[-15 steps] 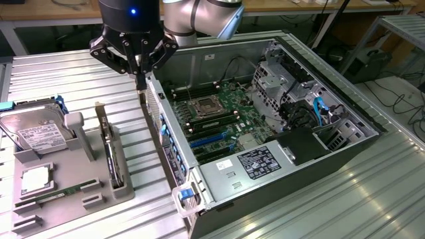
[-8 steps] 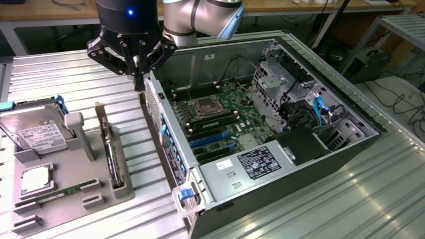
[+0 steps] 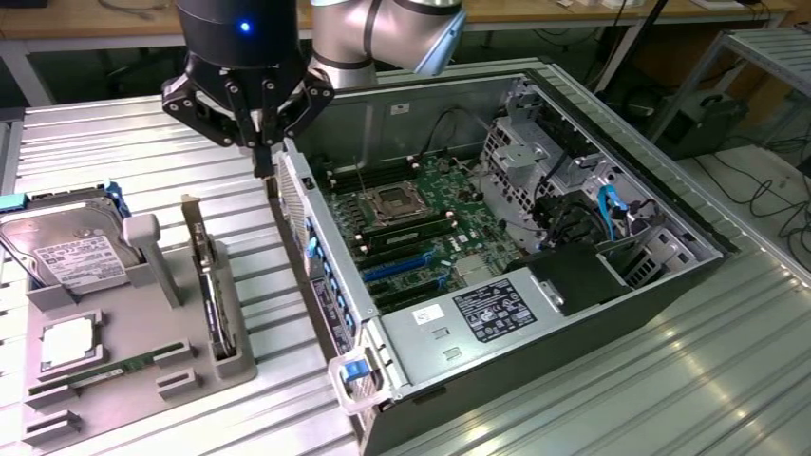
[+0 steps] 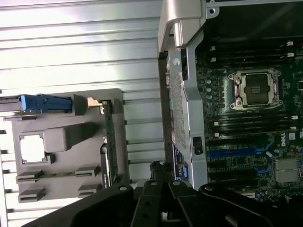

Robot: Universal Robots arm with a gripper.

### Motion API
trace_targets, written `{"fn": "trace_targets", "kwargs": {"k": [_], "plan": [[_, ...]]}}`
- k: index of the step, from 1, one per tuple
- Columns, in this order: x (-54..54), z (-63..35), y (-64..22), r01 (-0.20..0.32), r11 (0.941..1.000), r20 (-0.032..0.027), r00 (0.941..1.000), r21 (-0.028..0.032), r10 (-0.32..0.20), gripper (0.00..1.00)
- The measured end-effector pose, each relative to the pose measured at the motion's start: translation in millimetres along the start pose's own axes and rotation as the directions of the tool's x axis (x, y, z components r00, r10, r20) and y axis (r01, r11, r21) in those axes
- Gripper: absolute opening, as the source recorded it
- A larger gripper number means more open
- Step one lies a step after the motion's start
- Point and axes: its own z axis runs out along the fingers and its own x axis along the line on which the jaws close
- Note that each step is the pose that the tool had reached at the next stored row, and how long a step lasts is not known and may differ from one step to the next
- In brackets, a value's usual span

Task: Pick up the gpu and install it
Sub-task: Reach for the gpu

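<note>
The gpu (image 3: 211, 280) stands on edge in a slot of the grey holder (image 3: 241, 366), a thin green card with its silver bracket end towards the far side. In the wrist view the gpu (image 4: 110, 142) shows edge-on as a narrow green strip. My gripper (image 3: 264, 169) hangs above the table, between the far end of the gpu and the rear panel of the open computer case (image 3: 294, 204). Its fingers are shut together with nothing between them. In the wrist view my gripper (image 4: 163, 189) is over the gap beside the case wall.
The holder also carries a silver hard drive (image 3: 64, 252), a square processor (image 3: 66, 344) and a narrow memory stick (image 3: 121, 366). The case lies open with its motherboard (image 3: 405, 223) and blue slots (image 3: 399, 266) exposed. The slatted metal table (image 3: 114, 142) surrounds both.
</note>
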Motion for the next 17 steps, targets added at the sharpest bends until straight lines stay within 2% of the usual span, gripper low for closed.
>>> {"fn": "trace_targets", "kwargs": {"k": [3, 7, 11, 17], "plan": [[4.4, 0.5, -0.5, 0.009, 1.0, -0.0006, 1.0, -0.0019, -0.009, 0.11], [11.0, 1.3, -1.3, 0.012, 0.9999, 0.0037, 0.9999, -0.0046, -0.012, 0.11], [18.9, 1.7, -2.6, 0.014, 0.9999, 0.0048, 0.9999, -0.008, -0.014, 0.11], [27.7, 1.6, -3.5, 0.016, 0.9998, 0.0047, 0.9999, -0.0086, -0.016, 0.11]]}}
